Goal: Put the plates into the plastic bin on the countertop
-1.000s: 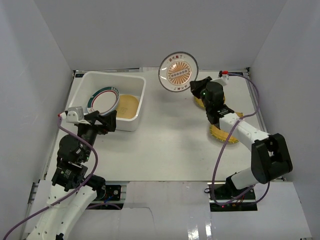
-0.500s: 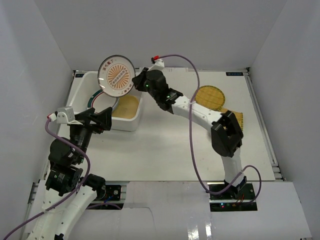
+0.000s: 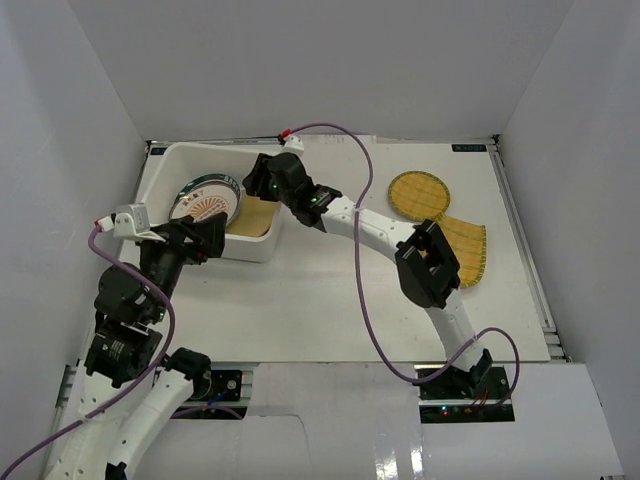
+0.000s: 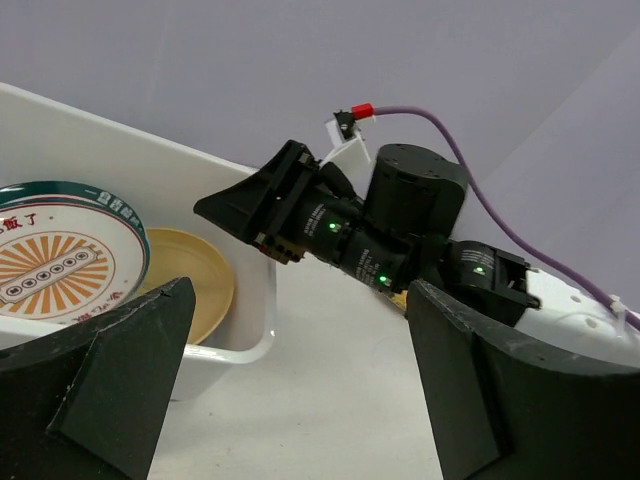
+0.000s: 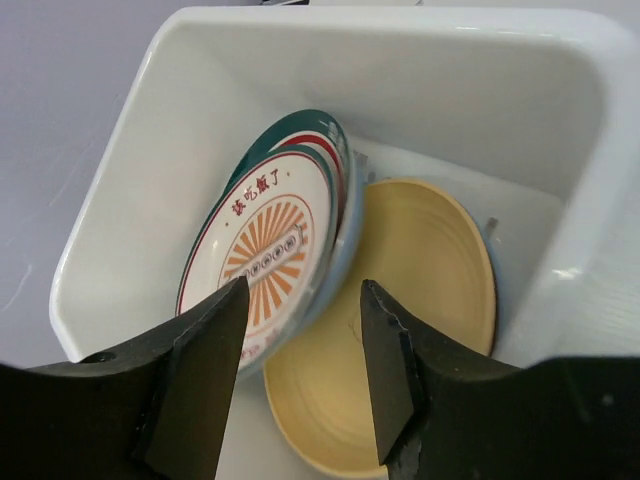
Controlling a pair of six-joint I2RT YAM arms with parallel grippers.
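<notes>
The white plastic bin (image 3: 225,148) stands at the back left of the countertop (image 3: 330,290). Inside it, the white sunburst plate (image 3: 205,203) leans tilted on the green-red rimmed plate (image 3: 222,180). A plain yellow-orange plate (image 3: 257,215) lies flat beside them. My right gripper (image 3: 255,185) hovers over the bin, open, with nothing between its fingers. The right wrist view shows the sunburst plate (image 5: 265,255) and yellow-orange plate (image 5: 420,300) below the right gripper (image 5: 304,288). My left gripper (image 3: 205,240) is open and empty, just in front of the bin. Two yellow woven plates (image 3: 418,193) (image 3: 468,250) lie at the right.
Grey walls close in the countertop on three sides. The right arm stretches diagonally across the middle of the table, its cable looping over it. In the left wrist view the right gripper (image 4: 235,205) sits above the bin's right wall.
The right arm swung left from the table's right side with the sunburst plate, came over the bin and opened; the plate now rests in the bin. The left arm rose slightly.
</notes>
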